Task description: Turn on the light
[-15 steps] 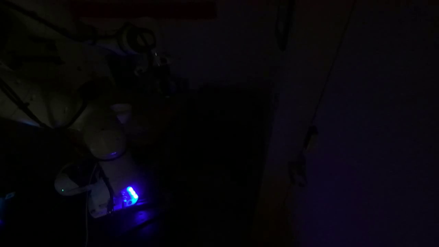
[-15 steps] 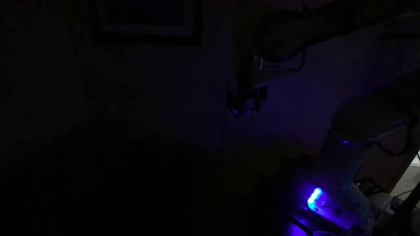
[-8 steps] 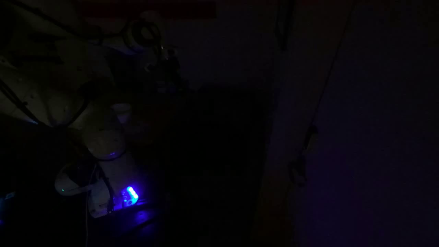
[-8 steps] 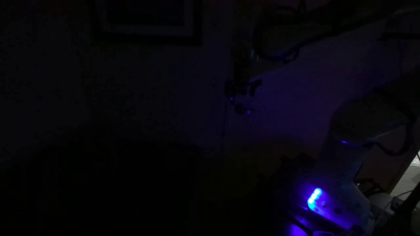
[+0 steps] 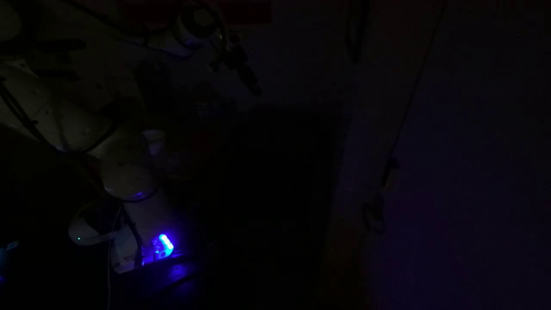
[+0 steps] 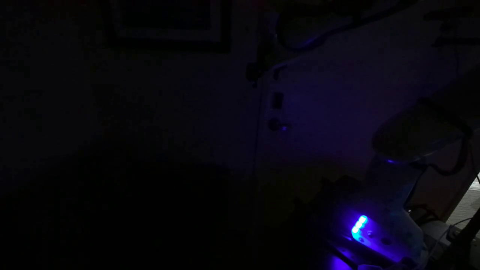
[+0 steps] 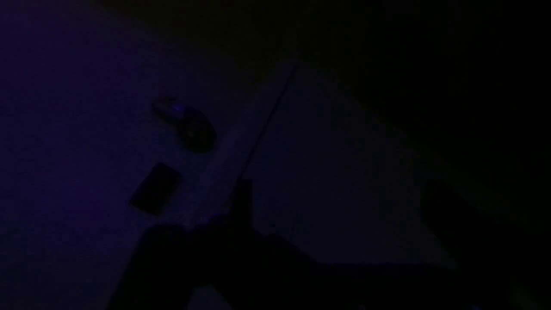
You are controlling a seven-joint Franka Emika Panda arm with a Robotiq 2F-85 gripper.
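You seem to be on the approach: the views are nearly black, so I judge the light is off and the press not yet made. You can make out neither the light nor a switch, so the target's place is unknown; my guess is the wall (image 7: 335,150) beside the door (image 6: 330,112). Your gripper (image 7: 340,185) has its fingers (image 7: 242,202) well apart in the wrist view, with only wall showing through the gap. The next move likely calls for finding the switch, bringing the fingers together into one blunt tip, and pressing straight on.

Mind the edges. In the wrist view, the seam (image 7: 269,122) slants from upper middle down to a finger at lower middle; a handle (image 7: 196,131) and a dark plate (image 7: 156,189) lie left of it. The handle is your likeliest snag. In an exterior view, a picture (image 6: 167,24) hangs at upper left. In an exterior view, your gripper, at upper middle, seems to have free room toward the right; what looks like a cup (image 5: 154,140) is lower left, well apart.
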